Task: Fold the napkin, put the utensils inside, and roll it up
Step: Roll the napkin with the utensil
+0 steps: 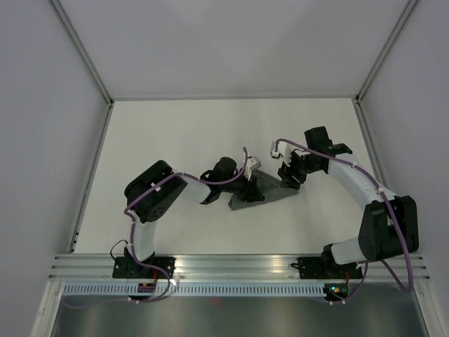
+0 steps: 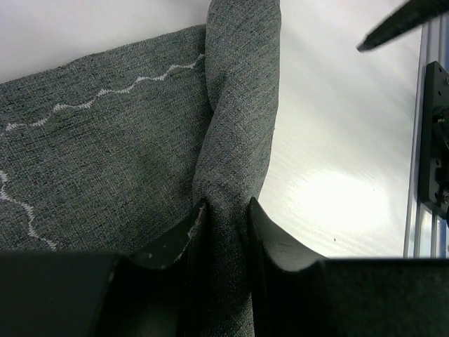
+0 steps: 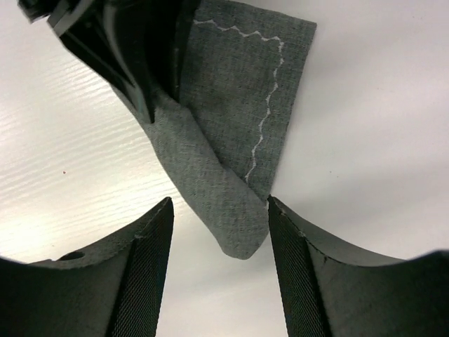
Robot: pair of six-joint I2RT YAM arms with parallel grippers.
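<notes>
White worktop (image 1: 175, 133) fills the booth, with pale walls (image 1: 210, 42) on three sides and a metal rail (image 1: 238, 265) along the near edge, where both arm bases are bolted.

Just beyond the rail a strip of bare surface runs the full width. Past it, near the middle, the napkin (image 1: 263, 191) lies as a narrow dark grey bundle slanting from near-left to far-right between the two hands.

The left hand (image 1: 244, 186) is at the bundle's left part. Its wrist view shows its fingers (image 2: 193, 228) pressed together on a thick rolled fold of the cloth. To the left of that fold a flat layer spreads out, with a pale zigzag stitched line (image 2: 140, 78) along its hem.

The right hand (image 1: 289, 175) is at the bundle's far-right end, spread wide. From its wrist, the rounded tip of the roll lies on the worktop between the two fingers. The left finger (image 3: 151, 260) stands apart from the cloth; whether the other touches it I cannot tell. A flat flap with a stitched edge runs out to a free corner (image 3: 309, 28).

Beyond both hands the worktop lies bare to the back wall, with room on the left and right too.
</notes>
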